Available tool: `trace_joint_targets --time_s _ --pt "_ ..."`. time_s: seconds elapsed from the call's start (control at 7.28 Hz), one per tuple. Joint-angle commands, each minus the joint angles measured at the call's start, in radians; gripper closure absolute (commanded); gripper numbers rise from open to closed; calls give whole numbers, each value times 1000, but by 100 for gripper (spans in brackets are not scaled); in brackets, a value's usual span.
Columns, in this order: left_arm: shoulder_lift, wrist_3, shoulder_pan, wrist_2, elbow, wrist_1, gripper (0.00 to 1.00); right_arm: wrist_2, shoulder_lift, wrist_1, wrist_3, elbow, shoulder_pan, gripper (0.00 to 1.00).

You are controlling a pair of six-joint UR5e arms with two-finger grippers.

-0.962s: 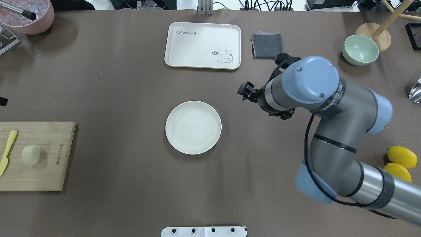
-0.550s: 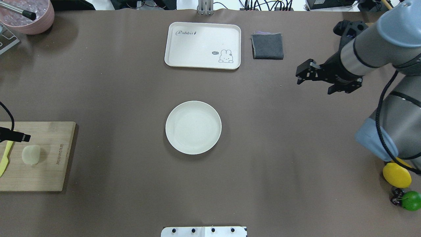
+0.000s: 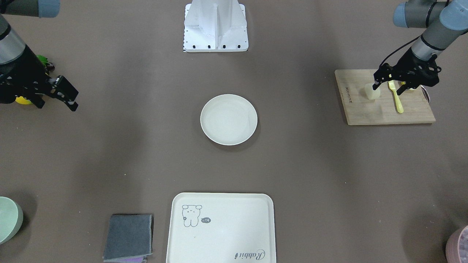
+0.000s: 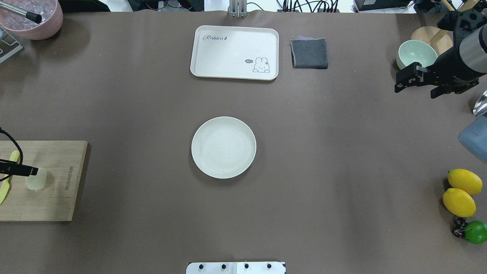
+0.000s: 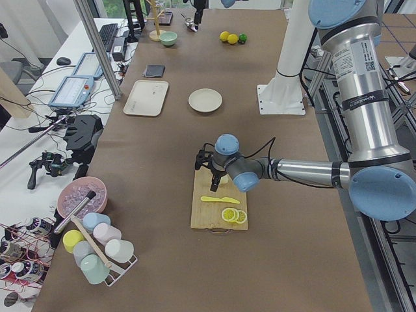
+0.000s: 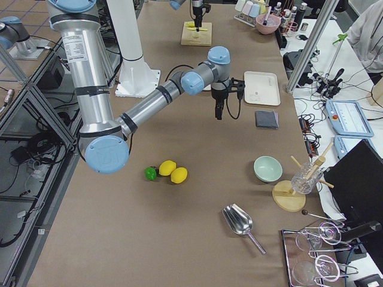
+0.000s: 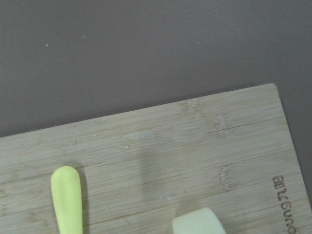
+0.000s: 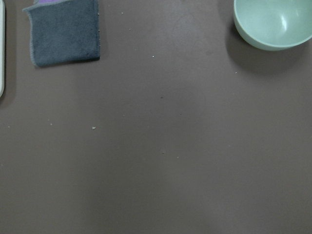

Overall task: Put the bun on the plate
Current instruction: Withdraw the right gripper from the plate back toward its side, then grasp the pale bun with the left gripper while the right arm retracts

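Note:
The bun [image 4: 36, 180] is a small pale lump on the wooden cutting board [image 4: 57, 198] at the table's left edge. It also shows at the bottom of the left wrist view as the bun [image 7: 197, 222]. My left gripper [image 3: 387, 87] hovers open over the board, with one finger above the bun [image 3: 372, 92] and the other above a yellow knife [image 3: 396, 98]. The round cream plate [image 4: 223, 121] lies bare at the table's centre. My right gripper [image 4: 414, 90] hangs open and holds nothing, far right near the green bowl [image 4: 404, 61].
A cream tray [image 4: 213, 53] with a rabbit drawing and a grey cloth [image 4: 309, 53] lie beyond the plate. Two lemons [image 4: 462, 190] and a lime [image 4: 475, 232] sit at the right edge. Lemon slices [image 5: 231, 216] rest on the board's end. A pink ice bucket [image 4: 42, 30] stands back left.
My right arm has swung away from beside the plate to the far right of the table. My left gripper has come in over the board and now partly covers the bun.

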Motion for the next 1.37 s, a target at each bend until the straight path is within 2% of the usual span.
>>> trace_joint_targets --time_s 0.0,0.55,0.82,1.1,1.24 --pt "-10 -7 14 2 2 -14 22 8 -13 1 -22 -2 16 0" --pt "-21 -10 44 3 2 -15 22 8 -15 1 -22 -8 17 0" --pt "-19 -9 57 9 3 -20 29 8 -16 4 -22 -16 16 0" --pt "-18 -8 70 9 2 -21 53 6 -24 4 -24 -19 17 0" --pt "-18 -10 70 9 3 -32 72 6 -38 6 -40 -16 17 0"
